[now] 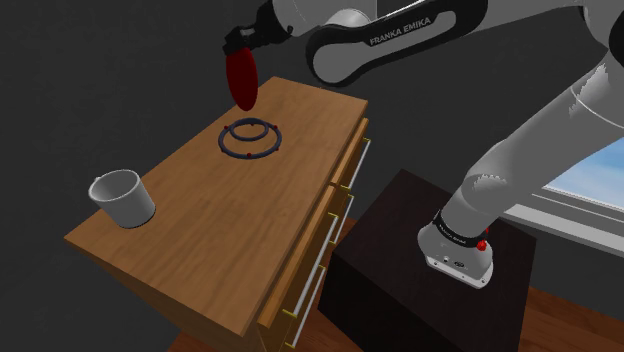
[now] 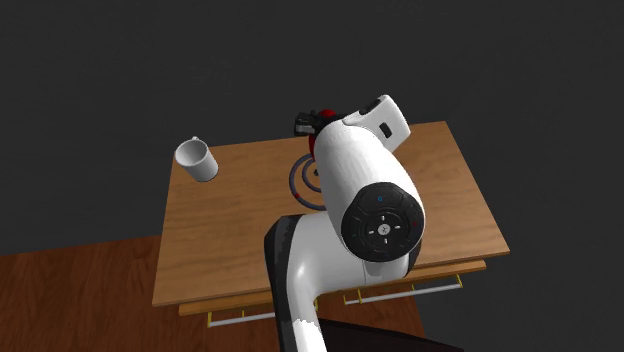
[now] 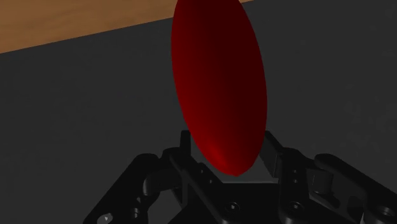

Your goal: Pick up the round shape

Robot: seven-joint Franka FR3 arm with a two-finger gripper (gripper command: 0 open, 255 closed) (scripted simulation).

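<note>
The black gripper (image 1: 240, 42) is clamped on the round shape (image 1: 241, 78) — a solid dark-red egg shape, held by one end in the air above the far edge of the wooden dresser top (image 1: 200, 230). In the wrist view the fingers (image 3: 273, 151) press the end nearest the palm from both sides. On the wood just below lies a dark double ring (image 1: 250, 138). A white cup (image 1: 122, 198) stands well apart, at the shoulder view's left. In the second exterior view a red scrap behind the arm is probably the egg shape — mostly hidden.
</note>
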